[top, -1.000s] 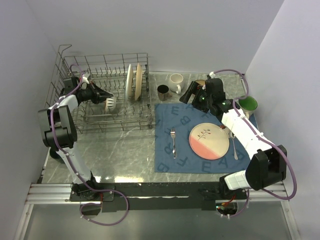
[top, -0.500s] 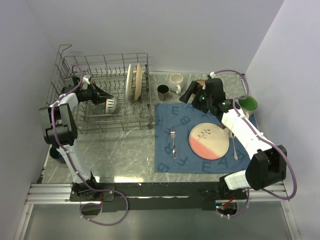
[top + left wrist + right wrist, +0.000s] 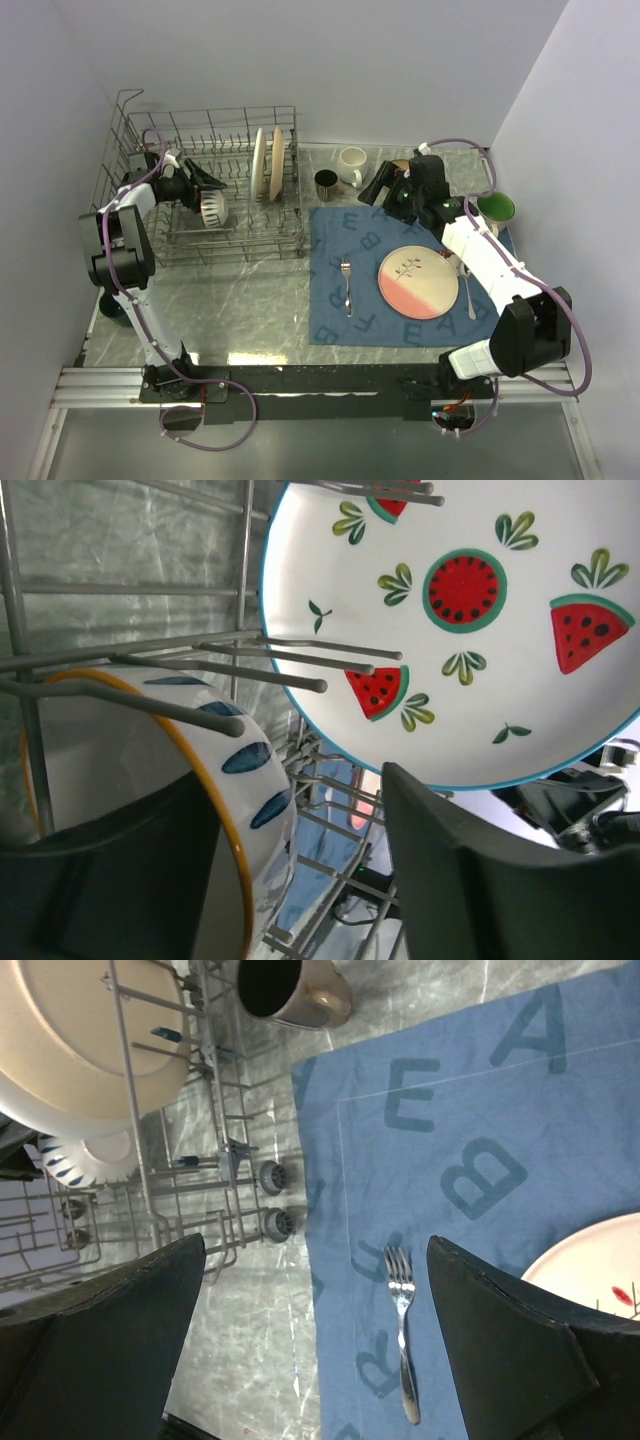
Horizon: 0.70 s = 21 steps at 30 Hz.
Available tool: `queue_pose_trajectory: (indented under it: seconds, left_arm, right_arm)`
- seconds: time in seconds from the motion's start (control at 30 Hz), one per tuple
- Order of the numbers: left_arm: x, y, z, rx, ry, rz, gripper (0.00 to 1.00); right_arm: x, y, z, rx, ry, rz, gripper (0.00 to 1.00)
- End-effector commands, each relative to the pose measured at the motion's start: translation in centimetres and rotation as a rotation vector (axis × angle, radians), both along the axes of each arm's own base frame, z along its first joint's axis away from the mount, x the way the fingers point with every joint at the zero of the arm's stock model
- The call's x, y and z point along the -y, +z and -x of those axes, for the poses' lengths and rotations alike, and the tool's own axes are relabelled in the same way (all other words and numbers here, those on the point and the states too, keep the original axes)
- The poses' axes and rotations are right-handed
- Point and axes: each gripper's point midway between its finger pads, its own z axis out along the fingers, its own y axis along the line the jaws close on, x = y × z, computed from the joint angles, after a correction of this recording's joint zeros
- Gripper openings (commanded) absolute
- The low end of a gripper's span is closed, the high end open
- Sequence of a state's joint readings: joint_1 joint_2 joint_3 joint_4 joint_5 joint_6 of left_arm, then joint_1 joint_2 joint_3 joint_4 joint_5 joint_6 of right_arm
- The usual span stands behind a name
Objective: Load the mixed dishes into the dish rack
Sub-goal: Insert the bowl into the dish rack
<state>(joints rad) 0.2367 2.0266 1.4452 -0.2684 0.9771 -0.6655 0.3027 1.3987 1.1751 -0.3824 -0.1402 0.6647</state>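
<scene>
Left gripper point(image 3: 295, 820): jaws parted astride bowl point(image 3: 262, 785) wall, no clamp | bowl: on edge among tines point(image 3: 250, 676), rack point(image 3: 225, 110) centre | right gripper point(image 3: 315, 1248): wide, empty, near far edge of placemat point(image 3: 480, 1110) | risk: on withdrawal a finger could snag the rim, tipping bowl against plate point(image 3: 500, 705).

The left arm rises from its base, folds sharply at the elbow and reaches out to the far left. The left end effector point(image 3: 207, 183) points rightward with its fingers parted. The right arm stretches forward and inward. The right end effector point(image 3: 377, 188) hangs raised, its fingers spread wide and gripping nothing.
</scene>
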Motion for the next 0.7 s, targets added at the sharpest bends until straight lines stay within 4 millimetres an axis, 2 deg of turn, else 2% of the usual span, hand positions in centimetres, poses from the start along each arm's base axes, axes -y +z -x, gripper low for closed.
queue_pose_trajectory:
  seconds: [0.0, 0.1, 0.2, 0.27, 0.4, 0.67]
  left_arm:
    - [-0.5, 2.5, -0.9, 0.055, 0.009, -0.058, 0.76]
    - [-1.4, 3.7, -1.4, 0.072, 0.044, -0.13, 0.84]
    - [-2.1, 4.6, -1.6, 0.067, 0.074, -0.186, 0.88]
    - [-2.8, 4.6, -1.6, 0.036, 0.103, -0.233, 0.94]
    - [-3.6, 5.3, -1.4, 0.024, 0.137, -0.285, 0.96]
    - [-4.5, 10.7, -1.2, 0.108, 0.217, -0.357, 0.99]
  right_arm:
    - [0.1, 2.3, -1.4, 0.056, -0.019, -0.019, 1.0]
    - [0.0, 2.4, -1.4, 0.058, -0.014, -0.019, 1.0]
    - [0.0, 2.4, -1.5, 0.058, -0.01, -0.017, 1.0]
    - [-0.2, 2.5, -1.5, 0.058, -0.005, -0.021, 1.0]
    - [-0.1, 2.6, -1.6, 0.06, -0.004, -0.016, 1.0]
    - [0.9, 3.0, -2.1, 0.065, -0.041, 0.022, 1.0]
